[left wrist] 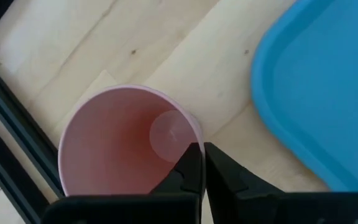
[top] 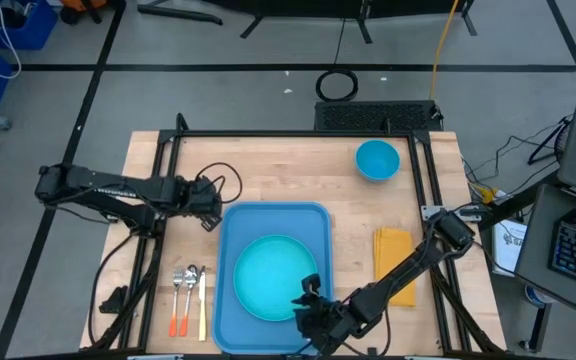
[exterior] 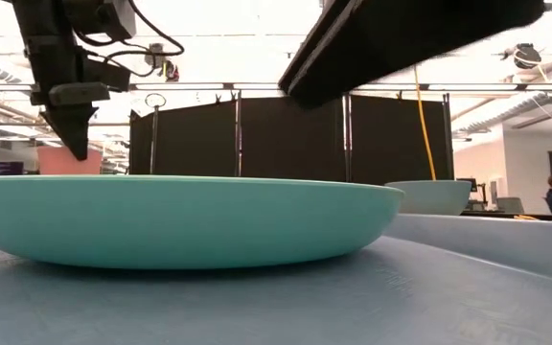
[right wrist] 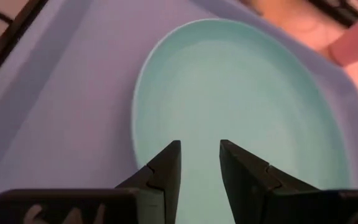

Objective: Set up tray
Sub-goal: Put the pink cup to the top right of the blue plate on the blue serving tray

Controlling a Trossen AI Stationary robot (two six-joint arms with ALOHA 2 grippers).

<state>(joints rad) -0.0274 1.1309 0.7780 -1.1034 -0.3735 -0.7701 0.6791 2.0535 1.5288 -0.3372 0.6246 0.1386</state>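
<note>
The tray [top: 230, 240] lies flat on the tabletop [top: 268, 170] toward its near edge, between the two arms, with a turquoise plate [top: 268, 275] already resting inside it. The left gripper [left wrist: 202, 163] sits just beside the tray's far left corner, its fingers pinched together on the rim of a pink cup [left wrist: 114, 140] that stands upright on the wood; the cup's wall appears to be caught between them, so the cup looks gripped but not yet lifted. The right gripper [right wrist: 200, 163] hovers low over the plate's near edge, its fingers partly apart and holding nothing. A small blue bowl [top: 377, 160] stands at the far right of the tabletop, a yellow napkin [top: 394, 262] lies to the right of the tray, and cutlery [top: 189, 297] lies to its left, all not yet on the tray. The step in hand seems to be bringing the cup over. The next move likely calls for raising it straight up so the thin rim does not slip, carrying it over the tray's low lip, and setting it down on bare tray beside the plate, clear of the right arm.
</note>
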